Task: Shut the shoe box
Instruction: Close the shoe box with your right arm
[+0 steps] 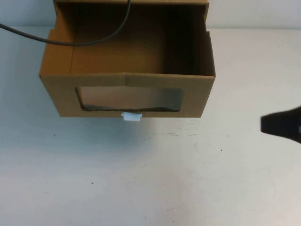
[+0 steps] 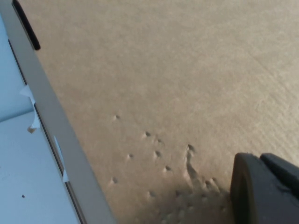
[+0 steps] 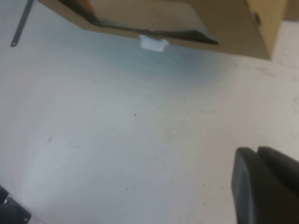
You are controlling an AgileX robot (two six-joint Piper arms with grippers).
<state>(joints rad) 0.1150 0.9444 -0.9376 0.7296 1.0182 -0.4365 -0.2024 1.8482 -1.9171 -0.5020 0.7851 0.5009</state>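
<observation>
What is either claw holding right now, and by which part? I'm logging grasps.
Nothing: the right claw hovers over bare table, right of the open shoe box; the left claw sits near plain cardboard, gripping nothing visible.

Looks like a robot test bench in a lab more than anybody's home or shop. The whole scene sits on a plain off-white tabletop with a few dark specks and scuffs, nothing decorative anywhere. The only prop is a brown cardboard drawer-style shoe box with a clear window, pulled open, with a thin black cable draped over it. A pale wall runs behind the table. The black right gripper pokes in at the table's right edge, and the black left gripper hovers close over cardboard. Probably a data-collection setup, though the view's tight.
</observation>
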